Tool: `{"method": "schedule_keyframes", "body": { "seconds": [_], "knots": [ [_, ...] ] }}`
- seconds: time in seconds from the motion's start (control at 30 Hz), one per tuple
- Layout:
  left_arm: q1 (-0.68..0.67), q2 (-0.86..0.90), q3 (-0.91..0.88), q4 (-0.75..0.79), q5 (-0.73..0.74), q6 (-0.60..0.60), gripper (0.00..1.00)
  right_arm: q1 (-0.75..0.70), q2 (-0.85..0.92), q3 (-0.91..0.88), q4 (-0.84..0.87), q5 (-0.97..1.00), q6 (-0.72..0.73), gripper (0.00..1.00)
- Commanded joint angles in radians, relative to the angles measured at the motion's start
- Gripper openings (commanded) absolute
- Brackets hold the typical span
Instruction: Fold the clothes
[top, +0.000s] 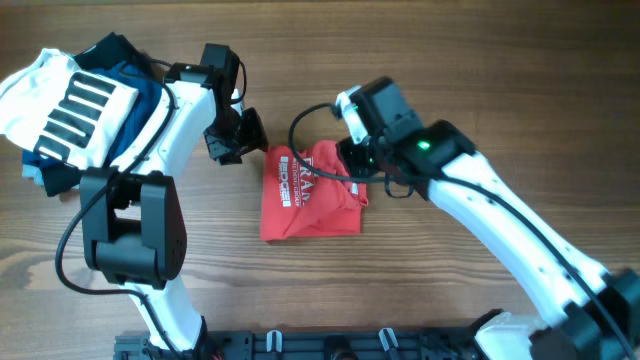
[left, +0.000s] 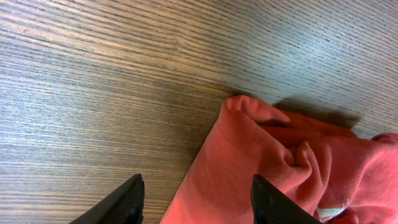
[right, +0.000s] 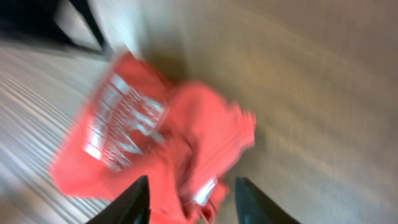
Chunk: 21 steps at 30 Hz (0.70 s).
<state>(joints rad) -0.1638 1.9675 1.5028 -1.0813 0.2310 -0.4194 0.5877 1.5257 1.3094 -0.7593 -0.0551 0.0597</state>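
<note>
1. Task thing: the red short-sleeved cotton T-shirt with white printed lettering (top: 310, 195) lies mid-desk as a rumpled, roughly square bundle on the brown wood-grain desk (top: 450, 80). Its lines of lettering run from the far edge toward the near edge. No clear long axis.
2. Left pincer (top: 237, 135): jaws apart, holding nothing. It sits just beside the bundle's far-left corner, so the shirt lies to its right. The left wrist view shows that corner's rounded fold on the wood ahead of the tips.
3. Right pincer (top: 355, 160): it hangs over the far-right corner. The right wrist view is blurred, but the jaws stand apart and no cloth looks pinched.
4. Judgement: the left arm is nearer, needing a short sideways reach, while the right is well above the fabric.
5. Off-task: a white garment with black stripes (top: 60, 100) atop navy and blue folded garments (top: 135, 85), far left.
</note>
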Motion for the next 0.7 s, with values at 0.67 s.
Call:
{"method": "schedule_keyframes", "body": {
  "seconds": [0.67],
  "knots": [
    [0.004, 0.002, 0.003, -0.004, 0.008, 0.023, 0.55, 0.003, 0.357, 0.007, 0.106, -0.343, -0.06, 0.42]
  ]
}}
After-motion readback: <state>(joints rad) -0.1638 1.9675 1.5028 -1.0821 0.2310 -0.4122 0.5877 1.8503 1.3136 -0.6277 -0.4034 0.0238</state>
